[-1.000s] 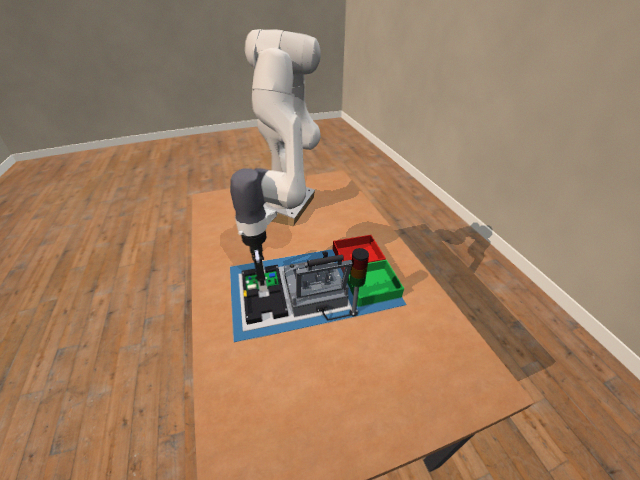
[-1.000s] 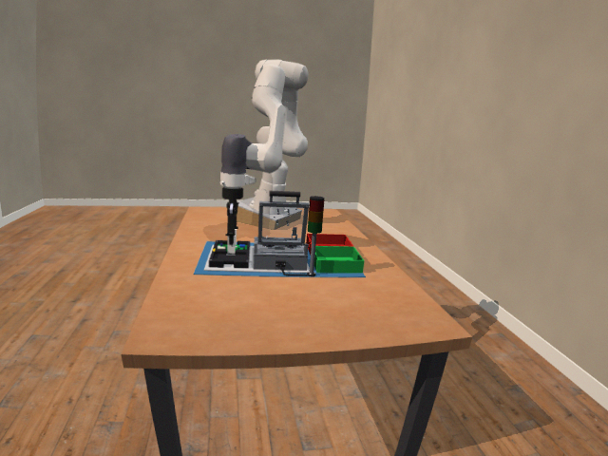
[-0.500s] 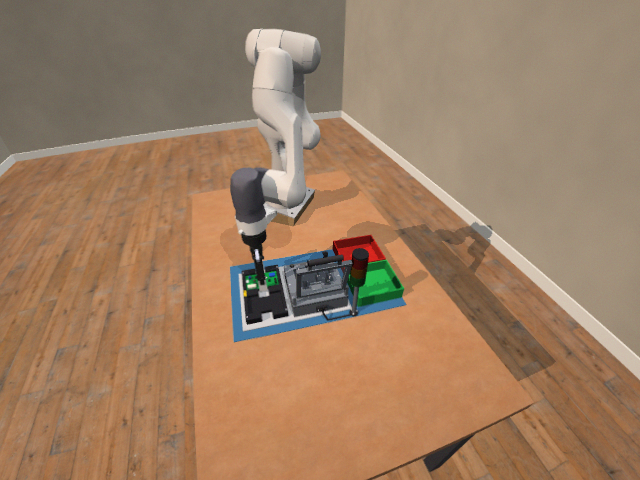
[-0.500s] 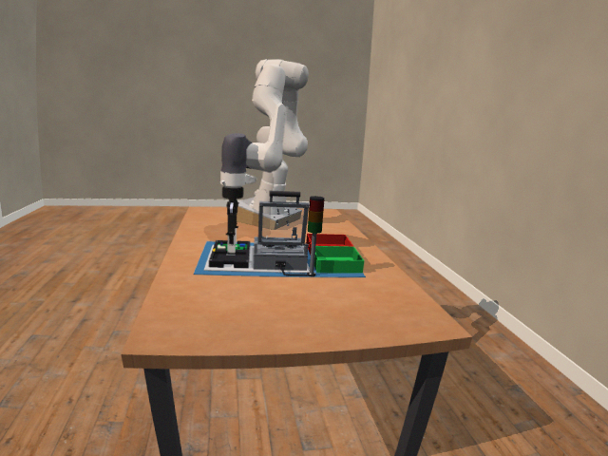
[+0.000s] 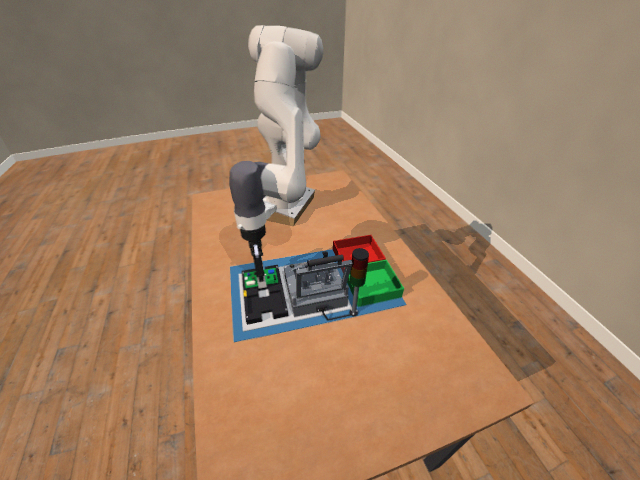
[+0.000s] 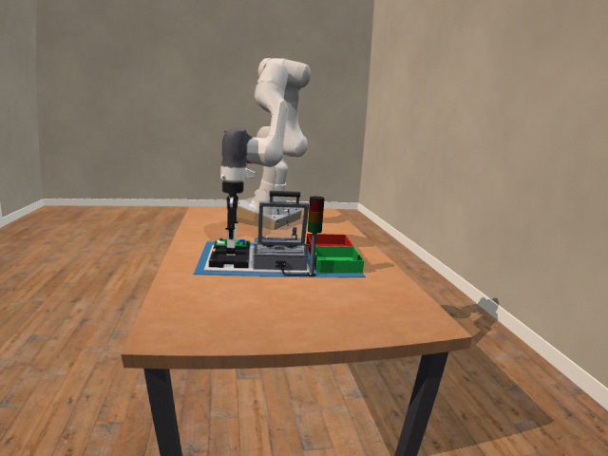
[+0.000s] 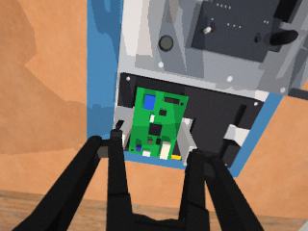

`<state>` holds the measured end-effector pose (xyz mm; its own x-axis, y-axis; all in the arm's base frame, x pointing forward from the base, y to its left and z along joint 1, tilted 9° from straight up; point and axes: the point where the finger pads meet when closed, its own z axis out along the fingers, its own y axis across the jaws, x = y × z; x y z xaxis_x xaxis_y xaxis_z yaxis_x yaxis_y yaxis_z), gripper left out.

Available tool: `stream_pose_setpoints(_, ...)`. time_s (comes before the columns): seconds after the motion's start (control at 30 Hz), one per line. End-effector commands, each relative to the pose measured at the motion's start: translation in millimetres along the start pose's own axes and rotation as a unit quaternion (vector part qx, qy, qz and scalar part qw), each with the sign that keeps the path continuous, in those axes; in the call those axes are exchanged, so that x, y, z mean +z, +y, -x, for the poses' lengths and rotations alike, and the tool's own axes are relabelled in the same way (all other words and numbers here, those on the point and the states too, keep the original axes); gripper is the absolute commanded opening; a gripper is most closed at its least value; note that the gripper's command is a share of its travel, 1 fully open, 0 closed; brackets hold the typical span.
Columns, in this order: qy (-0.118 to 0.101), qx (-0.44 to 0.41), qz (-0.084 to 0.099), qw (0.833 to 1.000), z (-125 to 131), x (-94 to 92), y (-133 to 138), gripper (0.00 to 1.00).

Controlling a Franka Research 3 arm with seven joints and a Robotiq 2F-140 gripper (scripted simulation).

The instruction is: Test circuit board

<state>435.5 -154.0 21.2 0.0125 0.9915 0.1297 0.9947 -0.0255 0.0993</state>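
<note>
The green board is face up between the fingertips of my gripper, which is shut on its long edges. The board is a little above the black tray. Its white connector end points away from the tester. The tester's framed lid stands open, its black handle at the top. The signal tower shows no bright light. The pins are too small to tell apart.
The red bin and green bin stand beyond the tester, the red one farther back. The tower's pole stands by the tester's corner near the green bin. A blue mat lies underneath.
</note>
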Motion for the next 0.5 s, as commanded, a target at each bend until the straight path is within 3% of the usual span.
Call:
stream_pose_setpoints(0.0, 0.003, 0.001, -0.004, 1.0, -0.6, -3.4, -3.1, 0.46)
stream_pose_setpoints(0.47, 0.003, 0.001, -0.004, 1.0, -0.6, -7.7, -3.1, 0.46)
